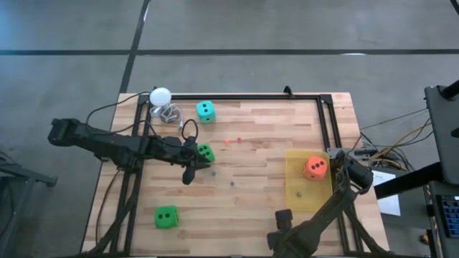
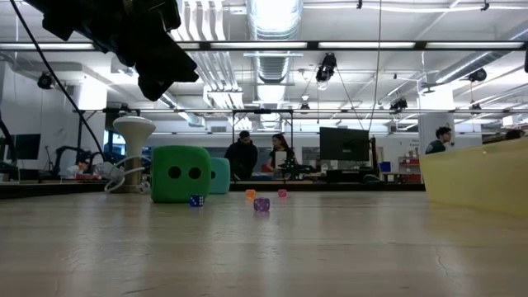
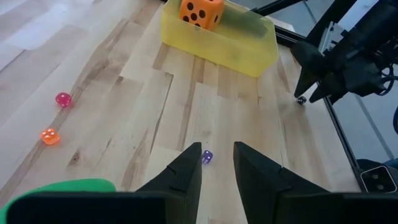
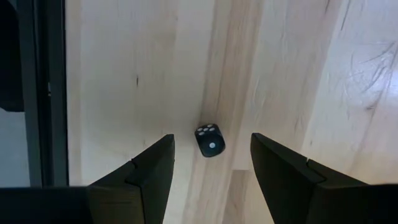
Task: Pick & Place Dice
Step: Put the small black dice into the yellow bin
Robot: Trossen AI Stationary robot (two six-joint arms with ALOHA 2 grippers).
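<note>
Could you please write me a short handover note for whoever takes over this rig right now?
Left gripper: open, empty, raised over mid-table, a tiny purple die beyond its fingertips and a green die beside it.
Right gripper: open, empty, hanging over a small black die by the table's near edge.
Done: the orange die sits in the yellow tray.
Left: the teal die at the far edge near the white ball, the other green die at the near left, and the green one by the left gripper, all outside the tray.
</note>
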